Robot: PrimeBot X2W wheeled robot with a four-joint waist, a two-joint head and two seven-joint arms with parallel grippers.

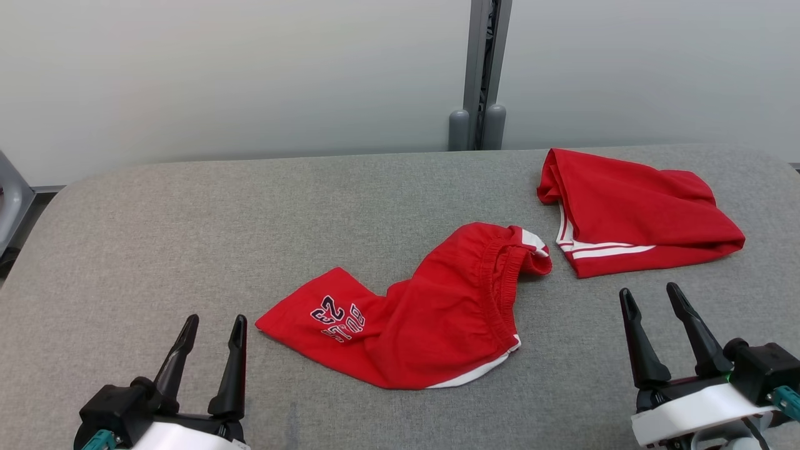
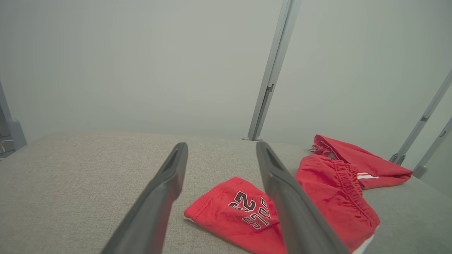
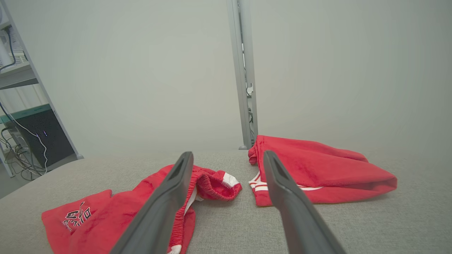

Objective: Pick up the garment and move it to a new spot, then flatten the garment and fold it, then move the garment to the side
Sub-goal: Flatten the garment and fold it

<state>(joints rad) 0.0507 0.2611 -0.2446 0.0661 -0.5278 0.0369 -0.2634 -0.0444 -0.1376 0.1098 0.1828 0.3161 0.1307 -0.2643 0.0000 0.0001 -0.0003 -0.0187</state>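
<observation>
Evidently the pick-up is not yet starting: the red shorts (image 1: 412,312) are lying crumpled mid-tabletop (image 1: 187,237), just apart from a folded garment (image 1: 631,209) at the far right. The left hand (image 1: 214,322) and right hand (image 1: 650,292) are hovering wide and empty at the near corners. Next, one is likely needing to reach in and pinch the waistband (image 1: 500,281).

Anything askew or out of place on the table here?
The red shorts lie rumpled at centre, waistband bunched and folded over, not flat. The second red garment at the far right is loosely folded. No damage visible.
</observation>
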